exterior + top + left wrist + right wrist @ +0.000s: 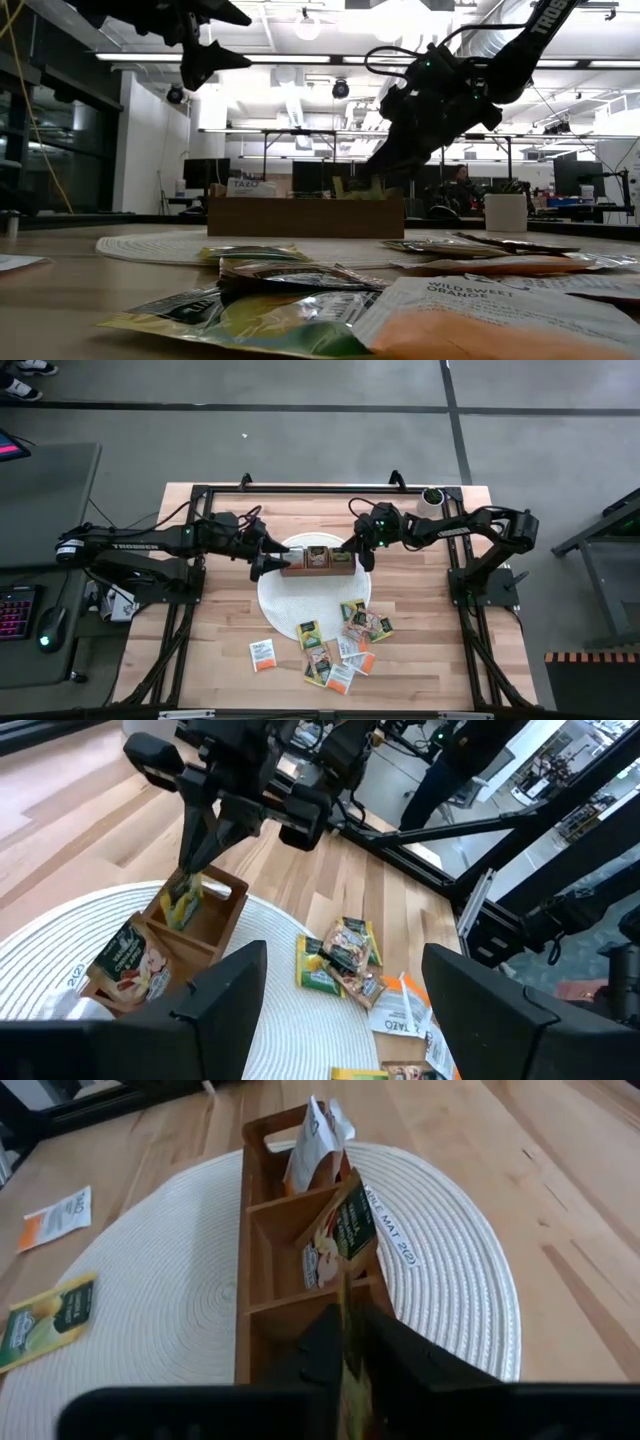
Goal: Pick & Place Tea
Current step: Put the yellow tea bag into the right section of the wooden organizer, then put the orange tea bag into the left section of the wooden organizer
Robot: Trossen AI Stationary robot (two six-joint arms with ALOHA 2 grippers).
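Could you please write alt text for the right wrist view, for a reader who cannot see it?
The right tool holds a green tea packet edge-on above the nearest compartment of a wooden three-compartment box. The box sits on a round white woven mat; its middle compartment holds a leaning packet and its far one a white packet. Two loose packets lie to the left, one on the wooden table and one on the mat's edge.

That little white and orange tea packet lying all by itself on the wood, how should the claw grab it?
Probably from straight above, pinching across two opposite edges. The white and orange tea packet lies flat on the table, apart from the pile. So each side has room for a finger, and nothing sticks up to grab from the side.
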